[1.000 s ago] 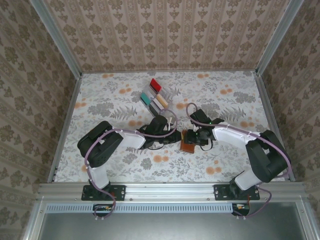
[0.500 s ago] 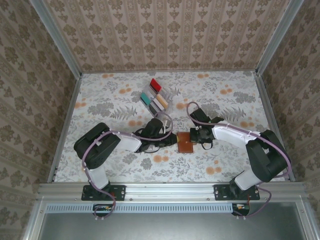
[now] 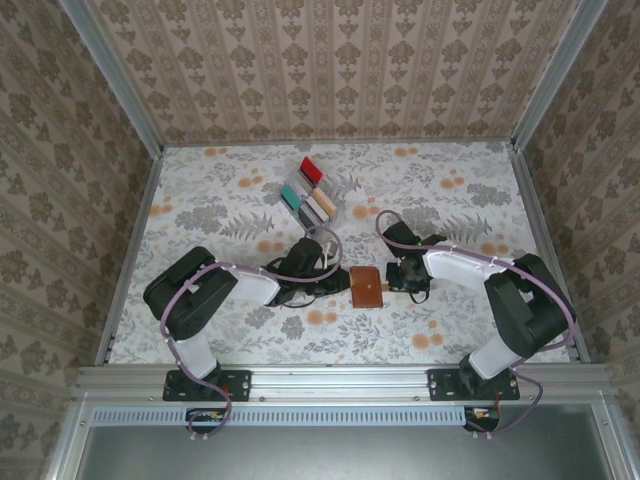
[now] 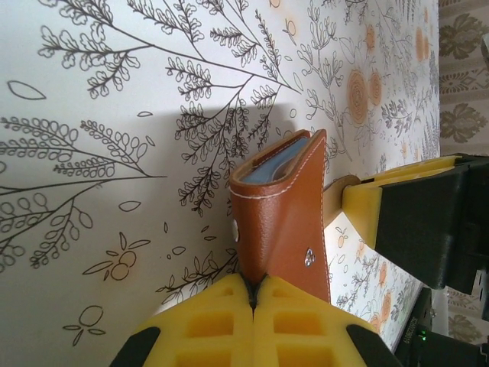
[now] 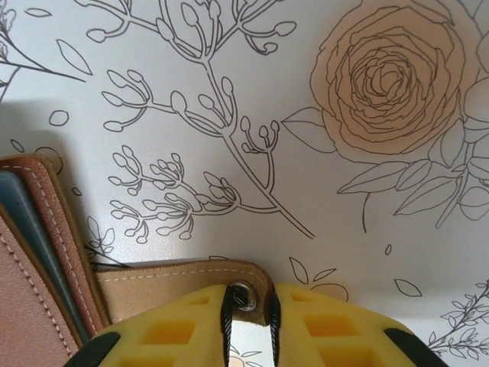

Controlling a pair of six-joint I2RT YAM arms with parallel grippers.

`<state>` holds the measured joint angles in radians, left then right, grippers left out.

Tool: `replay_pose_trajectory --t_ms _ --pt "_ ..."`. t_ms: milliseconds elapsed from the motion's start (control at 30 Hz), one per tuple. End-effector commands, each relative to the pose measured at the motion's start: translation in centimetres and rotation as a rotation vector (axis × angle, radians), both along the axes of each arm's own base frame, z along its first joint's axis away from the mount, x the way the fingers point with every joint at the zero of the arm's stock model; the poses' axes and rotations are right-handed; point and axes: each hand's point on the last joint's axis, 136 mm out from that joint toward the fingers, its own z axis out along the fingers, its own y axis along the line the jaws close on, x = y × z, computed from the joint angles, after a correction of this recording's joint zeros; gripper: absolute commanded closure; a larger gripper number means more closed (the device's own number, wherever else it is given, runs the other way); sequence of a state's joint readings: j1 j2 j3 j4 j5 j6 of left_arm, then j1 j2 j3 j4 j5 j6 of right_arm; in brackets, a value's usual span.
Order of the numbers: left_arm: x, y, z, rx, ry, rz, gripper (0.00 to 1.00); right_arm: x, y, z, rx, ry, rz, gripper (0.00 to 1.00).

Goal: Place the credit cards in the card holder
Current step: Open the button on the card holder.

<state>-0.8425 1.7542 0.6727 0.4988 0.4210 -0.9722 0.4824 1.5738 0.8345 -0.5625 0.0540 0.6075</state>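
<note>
Card holder [image 3: 367,287] lies mid-surface [image 3: 200,215], right between the two arms, mouth slightly agape. Blue-grey layers [image 4: 281,157] show inside; pockets or cards, can't tell. Left fingers [image 4: 206,329] are together, pinched on one edge of it. Right fingers [image 5: 328,321] are closing on the clasp tab [image 5: 168,287]. Reads as the flap-opening step. Left should just anchor; right should draw the tab straight away from it, slow and low, no twist, or one thin pinch probably slips.
</note>
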Motion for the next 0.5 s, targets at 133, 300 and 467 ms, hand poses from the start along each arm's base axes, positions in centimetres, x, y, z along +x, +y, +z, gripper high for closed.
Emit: replay_pose_trajectory --t_ms 133,300,467 --pt "0.2 1.5 0.8 0.069 -0.018 0.015 1.00 -0.7 -2.4 0.5 -0.136 0.077 -0.036 0.71" --pt "0.4 3.1 0.4 0.177 -0.017 0.011 0.97 0.2 -1.5 1.9 -0.076 0.081 -0.017 0.67" --pt "0.5 4.7 2.0 0.217 -0.024 0.031 0.67 3.6 2.1 7.0 0.123 -0.056 0.022 0.56"
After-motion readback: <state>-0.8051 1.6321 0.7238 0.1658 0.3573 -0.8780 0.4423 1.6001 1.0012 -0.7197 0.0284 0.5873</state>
